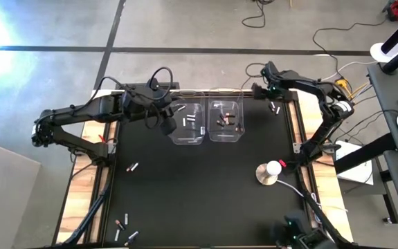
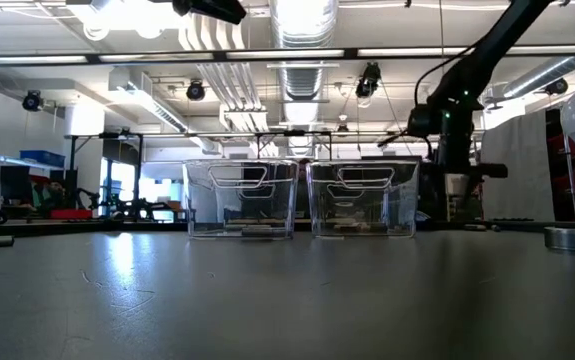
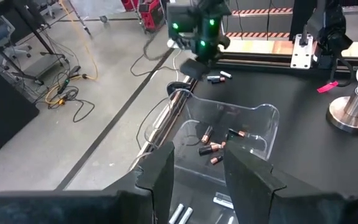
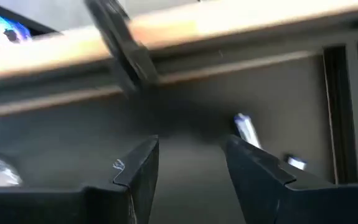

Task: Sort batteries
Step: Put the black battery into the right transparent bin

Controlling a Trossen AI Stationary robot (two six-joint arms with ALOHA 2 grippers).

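Two clear plastic bins point(image 1: 188, 123) point(image 1: 225, 120) are set side by side at twelve o'clock on the black mat point(image 1: 199, 187); a white-topped metal disc point(image 1: 270, 171) is placed toward four o'clock.

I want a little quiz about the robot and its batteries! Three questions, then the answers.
1. True or false: both clear bins hold batteries.
2. Which gripper hangs over the left bin?
A. left
B. right
3. Fill in: loose batteries lie on the mat by the ____ front corner.

Key
1. True. Silvery ones lie in the left bin, dark ones in the right bin.
2. A. The left gripper is open and empty; the right gripper is open by the back edge.
3. left
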